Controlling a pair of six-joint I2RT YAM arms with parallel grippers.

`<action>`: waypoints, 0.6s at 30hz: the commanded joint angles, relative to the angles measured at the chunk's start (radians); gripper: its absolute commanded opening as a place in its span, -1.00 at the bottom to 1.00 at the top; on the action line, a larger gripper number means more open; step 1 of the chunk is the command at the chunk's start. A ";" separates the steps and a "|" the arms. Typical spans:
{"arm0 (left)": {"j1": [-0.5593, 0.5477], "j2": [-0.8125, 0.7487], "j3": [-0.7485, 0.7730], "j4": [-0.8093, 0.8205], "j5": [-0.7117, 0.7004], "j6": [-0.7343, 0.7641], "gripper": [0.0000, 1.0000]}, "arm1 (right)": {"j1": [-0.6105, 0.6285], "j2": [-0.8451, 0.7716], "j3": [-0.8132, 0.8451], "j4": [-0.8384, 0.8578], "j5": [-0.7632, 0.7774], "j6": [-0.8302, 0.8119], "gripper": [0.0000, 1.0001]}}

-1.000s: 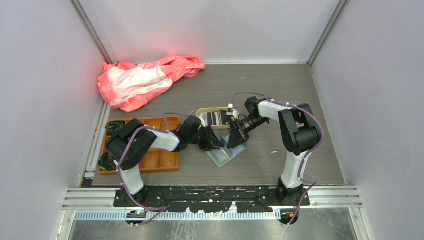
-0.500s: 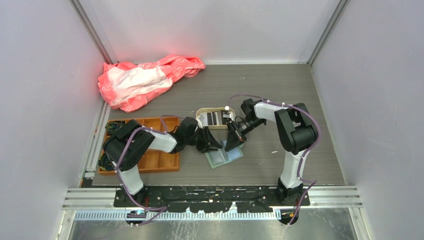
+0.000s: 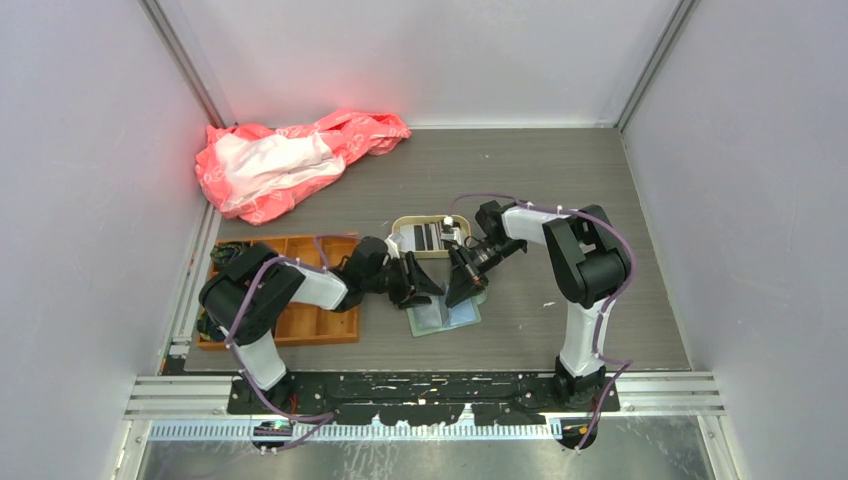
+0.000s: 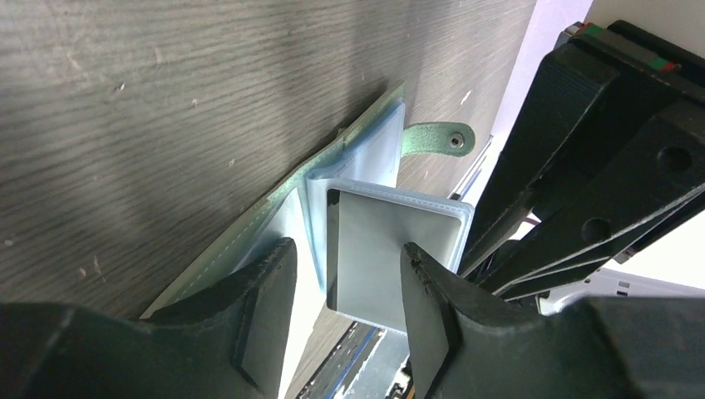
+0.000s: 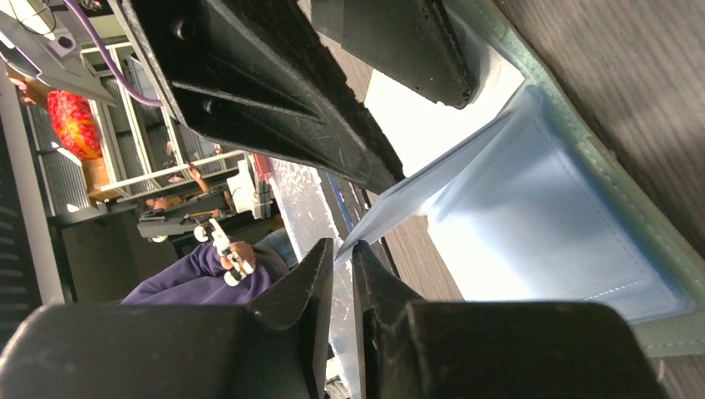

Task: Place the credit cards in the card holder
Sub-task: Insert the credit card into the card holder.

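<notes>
Sage-green card holder [image 3: 443, 316] lying open, one pale-blue pocket [image 4: 391, 198] raised off it — pale grey credit card [image 4: 391, 258] inside

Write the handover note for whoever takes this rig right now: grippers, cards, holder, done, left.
The left gripper is open, jaws either side of a pale card at the lifted pocket, not clamping it.
The right gripper is shut on the edge of a clear blue pocket leaf, holding it up.
The card holder lies open on the table, on the near side of the beige tray.
Done: one card at the pocket; fully seated or not, I cannot tell.
Left: more cards lie in the beige tray.
</notes>
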 commanded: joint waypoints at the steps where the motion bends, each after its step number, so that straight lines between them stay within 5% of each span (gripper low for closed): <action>1: 0.007 -0.065 -0.032 0.079 0.021 -0.007 0.03 | 0.007 0.002 0.025 0.005 -0.043 0.008 -0.57; 9: 0.009 -0.059 -0.077 0.254 0.052 -0.034 0.22 | 0.008 0.013 0.027 0.006 -0.039 0.011 -0.48; 18: 0.010 -0.081 -0.089 0.267 0.045 -0.037 0.26 | 0.030 0.022 0.031 0.007 -0.065 0.012 -0.34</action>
